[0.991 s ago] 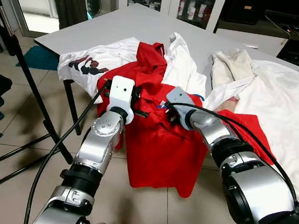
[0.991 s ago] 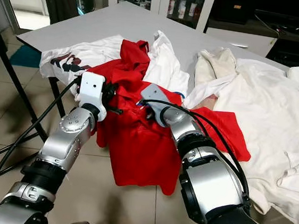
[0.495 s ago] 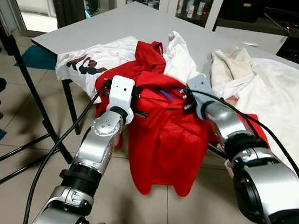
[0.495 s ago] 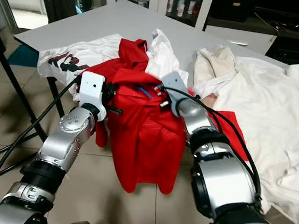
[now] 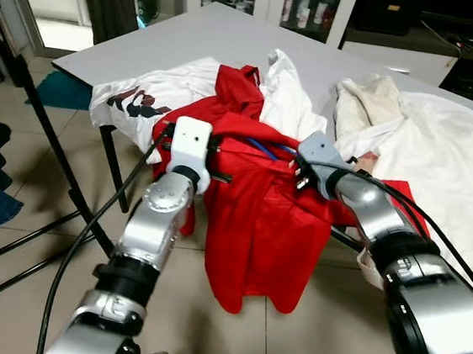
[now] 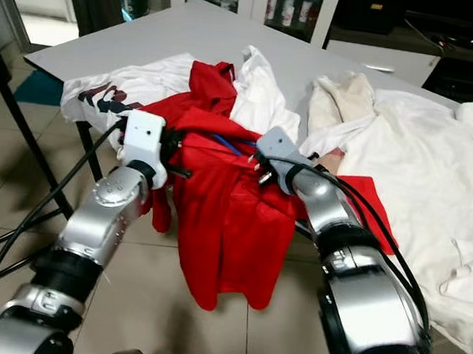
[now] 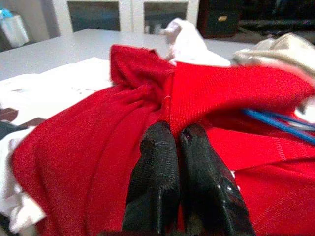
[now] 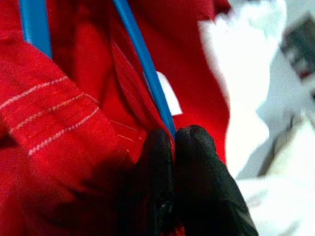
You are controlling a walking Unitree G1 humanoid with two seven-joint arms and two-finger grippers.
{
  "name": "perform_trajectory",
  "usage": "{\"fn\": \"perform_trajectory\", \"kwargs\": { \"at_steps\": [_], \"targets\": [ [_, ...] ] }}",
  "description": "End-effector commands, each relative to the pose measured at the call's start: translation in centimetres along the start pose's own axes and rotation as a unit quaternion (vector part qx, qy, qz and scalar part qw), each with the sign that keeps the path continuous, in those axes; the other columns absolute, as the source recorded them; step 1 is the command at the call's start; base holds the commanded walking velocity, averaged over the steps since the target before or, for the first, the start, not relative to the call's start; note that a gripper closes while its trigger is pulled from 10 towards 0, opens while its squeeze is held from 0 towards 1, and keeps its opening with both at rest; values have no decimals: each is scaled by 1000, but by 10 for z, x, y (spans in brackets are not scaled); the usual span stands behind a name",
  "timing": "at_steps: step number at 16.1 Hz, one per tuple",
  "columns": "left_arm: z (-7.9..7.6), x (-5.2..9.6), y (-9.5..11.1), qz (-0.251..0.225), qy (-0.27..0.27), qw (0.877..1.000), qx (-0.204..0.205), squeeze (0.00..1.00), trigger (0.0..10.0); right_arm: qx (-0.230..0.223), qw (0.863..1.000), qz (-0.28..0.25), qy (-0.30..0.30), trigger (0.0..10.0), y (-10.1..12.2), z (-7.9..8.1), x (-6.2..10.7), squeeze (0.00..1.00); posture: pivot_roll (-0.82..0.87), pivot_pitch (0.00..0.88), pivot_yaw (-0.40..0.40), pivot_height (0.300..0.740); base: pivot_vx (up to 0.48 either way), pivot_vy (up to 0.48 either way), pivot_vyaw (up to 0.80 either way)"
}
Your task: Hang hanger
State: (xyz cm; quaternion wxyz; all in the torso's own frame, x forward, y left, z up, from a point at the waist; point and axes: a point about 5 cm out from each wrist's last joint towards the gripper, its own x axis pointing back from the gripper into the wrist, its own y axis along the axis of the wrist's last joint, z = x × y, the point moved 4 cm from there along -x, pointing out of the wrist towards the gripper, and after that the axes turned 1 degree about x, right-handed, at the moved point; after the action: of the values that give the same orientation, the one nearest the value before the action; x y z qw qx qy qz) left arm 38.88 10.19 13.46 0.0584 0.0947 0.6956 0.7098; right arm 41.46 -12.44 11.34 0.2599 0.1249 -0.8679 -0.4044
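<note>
Hanger [image 5: 260,149]: blue, thin; a short run of it shows at the centre of the left eye frame, inside the neck of the red shirt [image 5: 260,230]. The rest is hidden by cloth, so whether it sits in both shoulders I cannot tell.
Red shirt: draped over the edge of the counter [image 5: 183,40] and stretched between the two arms; its body hangs down toward the tiled floor [image 5: 39,199] at lower centre. Held at about counter height, probably so the garment falls straight on the hanger.
Left gripper [image 7: 173,133]: fingers [image 7: 153,162] pressed together with a fold of red fabric pinched at the tips, at centre-left of the left eye frame. It looks to serve as the anchor for one shoulder.
Right gripper [image 8: 173,135]: fingers [image 8: 199,167] closed on the shirt's collar edge, with the blue bar running right to the tips; whether the bar itself is clamped I cannot tell.
White clothes [image 5: 442,156]: heaped on the counter at right, apart from the red shirt.
White printed shirt [image 5: 139,99]: lying at upper left, partly under red cloth.
Black stand legs [image 5: 50,136]: at left, a likely place to hang it.
</note>
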Motion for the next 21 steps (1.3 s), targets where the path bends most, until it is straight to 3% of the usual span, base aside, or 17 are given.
{"fn": "perform_trajectory", "kwargs": {
  "at_steps": [1,3,6,9,10,11,12,16,17,18,21],
  "targets": [
    [15,-7,12,-14,25,1000,-10,0,10000,65,996,-45,42,0,11,8,5,0,114,17,5,740,0,0,0],
    [20,-11,19,-21,28,999,-19,0,10000,88,991,-78,69,0,20,14,10,0,112,15,7,740,0,0,0],
    [29,-17,28,-29,35,999,-24,0,10000,95,990,-94,40,0,25,0,14,0,103,10,11,740,0,0,0],
    [29,-19,20,-18,37,999,-16,0,10000,90,991,-101,17,0,24,-8,18,0,103,10,11,740,0,0,0],
    [26,-19,19,-18,32,999,-15,0,10000,91,991,-102,17,5882,25,-6,18,0,98,8,15,740,0,0,0],
    [22,-20,17,-17,27,999,-13,0,10000,88,991,-104,13,8863,28,-6,16,0,98,8,15,740,0,0,0],
    [16,-19,15,-15,19,1000,-10,0,10000,83,991,-107,9,10000,33,-6,14,0,98,8,15,740,0,0,0],
    [-18,-12,0,-5,-22,1000,8,0,10000,87,991,-100,33,10000,48,8,0,0,107,11,12,740,0,0,0],
    [-22,-10,-3,-3,-26,1000,10,0,10000,86,991,-98,34,10000,49,9,-3,290,110,12,10,740,0,0,0],
    [-24,-9,-5,-1,-28,1000,11,0,10000,84,991,-96,39,10000,51,11,-4,1000,112,12,9,740,0,0,0],
    [-24,-2,-11,4,-23,1000,15,0,10000,103,991,-60,57,10000,51,22,-15,1000,128,15,-6,740,0,0,0]
  ]
}}
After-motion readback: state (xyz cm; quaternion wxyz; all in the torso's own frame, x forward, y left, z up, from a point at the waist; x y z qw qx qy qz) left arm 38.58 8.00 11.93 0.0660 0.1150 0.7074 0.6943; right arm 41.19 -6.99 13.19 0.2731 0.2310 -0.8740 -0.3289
